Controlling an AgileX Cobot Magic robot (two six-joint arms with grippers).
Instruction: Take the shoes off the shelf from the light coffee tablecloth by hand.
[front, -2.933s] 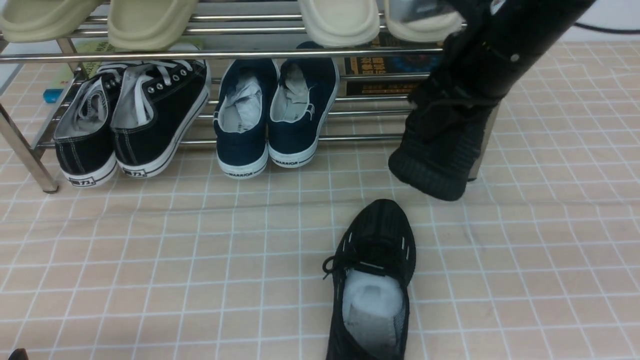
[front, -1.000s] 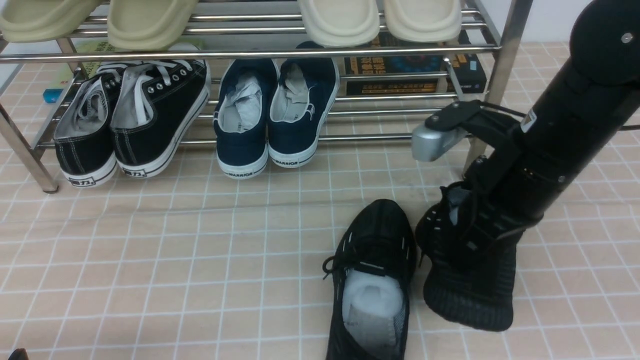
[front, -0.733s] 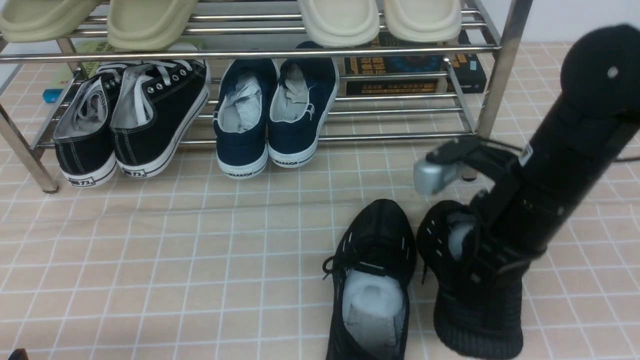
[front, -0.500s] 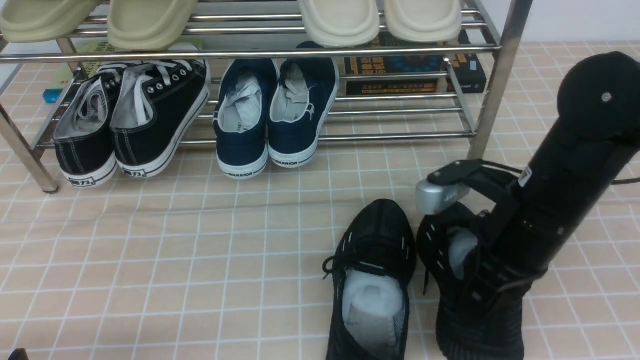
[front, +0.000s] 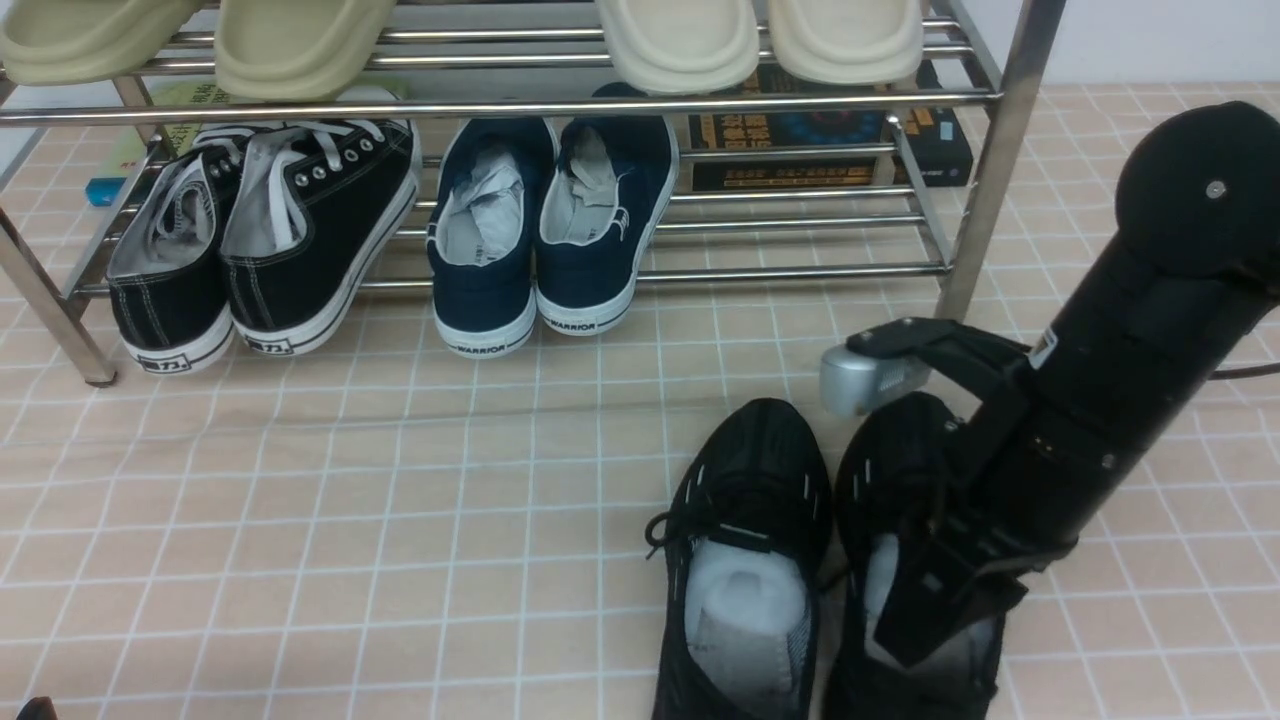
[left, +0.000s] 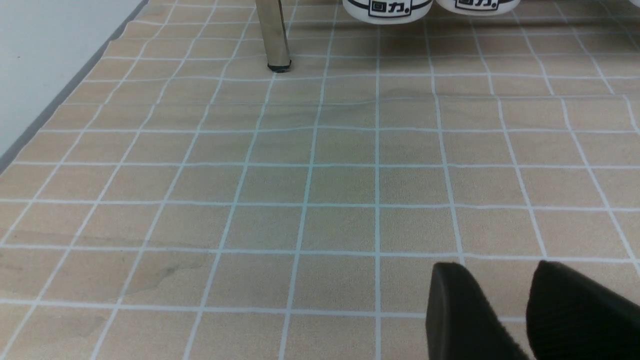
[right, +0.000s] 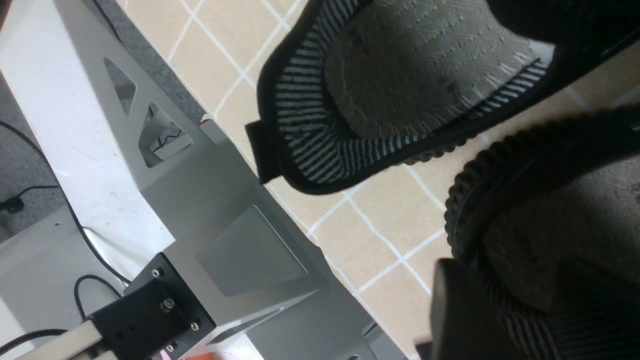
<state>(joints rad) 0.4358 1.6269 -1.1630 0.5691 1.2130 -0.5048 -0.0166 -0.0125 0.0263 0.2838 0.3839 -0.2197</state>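
**While the shoes (front: 760, 470) lie off the shelf (front: 985, 170)**

Left gripper (left: 515, 300): fingers slightly apart, empty, over the light coffee tablecloth (front: 400, 500). Shoes: side by side on the cloth, toes toward the shelf. Right hand (front: 1010, 470): fingers straightened in one shoe's opening, wrist camera raised clear, nothing clamped. Lower tier: canvas sneakers (front: 290, 240), navy shoes (front: 540, 230).

"WARRIOR" on navy shoes (front: 545, 225); "回力" on black canvas sneakers (front: 265, 250).
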